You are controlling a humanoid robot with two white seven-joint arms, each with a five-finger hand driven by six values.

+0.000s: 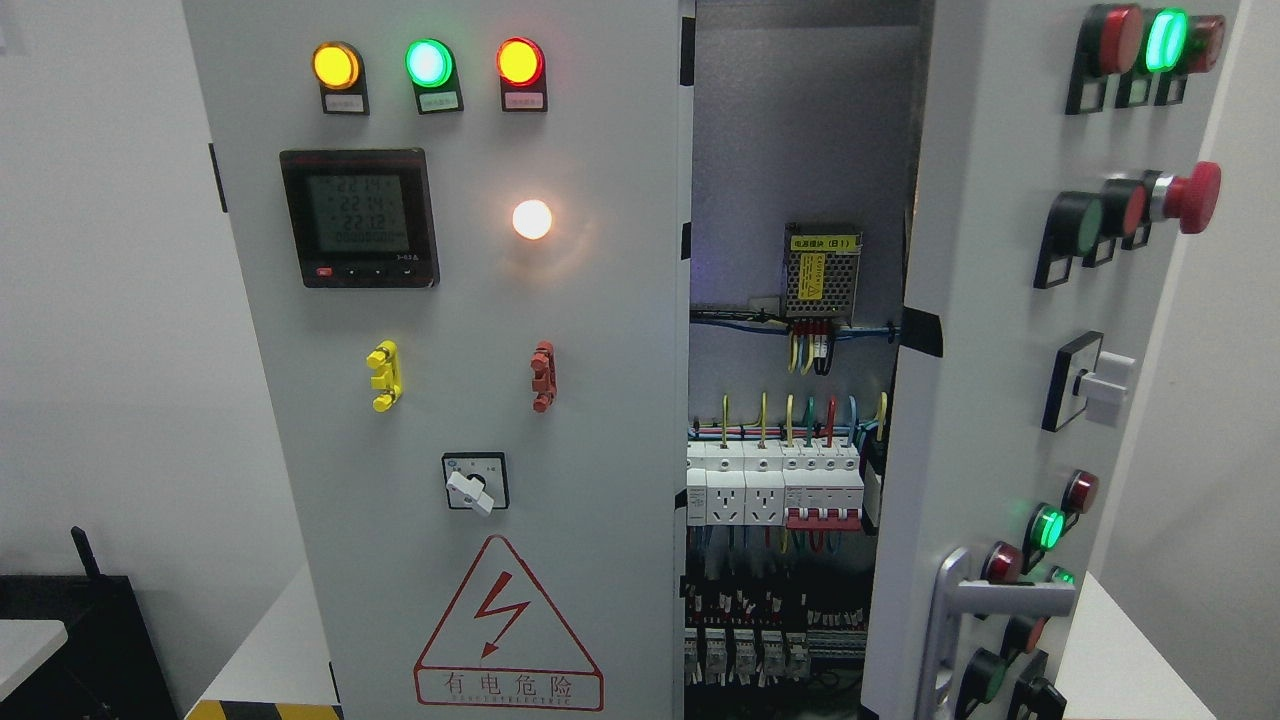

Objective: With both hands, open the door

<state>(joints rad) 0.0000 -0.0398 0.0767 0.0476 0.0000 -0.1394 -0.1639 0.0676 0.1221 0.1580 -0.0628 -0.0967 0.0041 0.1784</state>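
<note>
White wall behind; cabinet's right door (1010, 330) stands ajar, handle (985, 600) untouched.

— What do the robot's arms and hands look like: colours, cables, screws?
— I can't tell. No arm or hand shows in the head view.
— Any casing or marking at the edges?
— No, no part of its body is in view.

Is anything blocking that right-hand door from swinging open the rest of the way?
Nothing visible does. The right door already stands swung outward, showing the wiring and breakers inside the cabinet, and the space past its outer edge shows only bare wall. Neither robot hand is in view, so no arm crosses its path.
</note>
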